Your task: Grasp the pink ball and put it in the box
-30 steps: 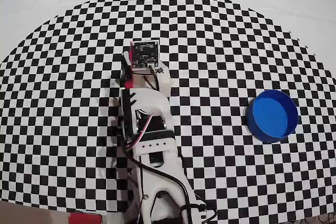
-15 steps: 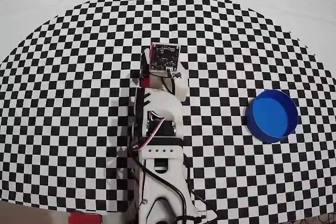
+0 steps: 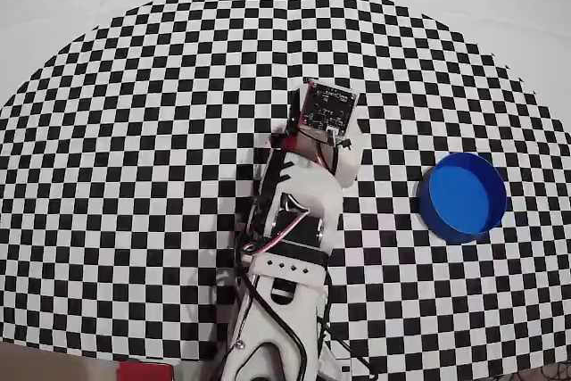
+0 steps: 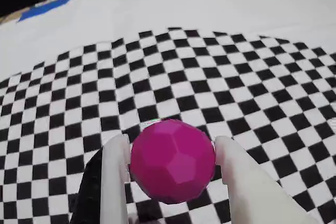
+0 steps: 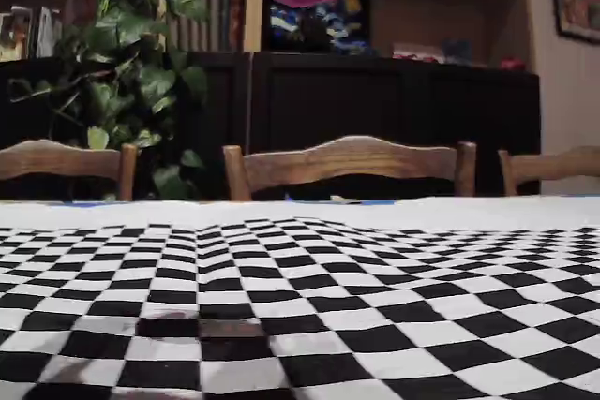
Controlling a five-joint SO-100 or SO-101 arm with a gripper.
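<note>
While no writing is legible, the gripper point(image 4: 172, 153) clamps the pink ball point(image 4: 172, 161) between both fingers.

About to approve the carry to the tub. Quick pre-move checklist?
1. Pink ball between both fingers of the gripper: ok.
2. Ball lifted clear of the checkered cloth, seen in the fixed view: ok.
3. Box upright and empty: ok.
4. Cloth between arm and box free of obstacles in the overhead view: ok.
5. Grip firm enough for the swing: cannot tell.
</note>
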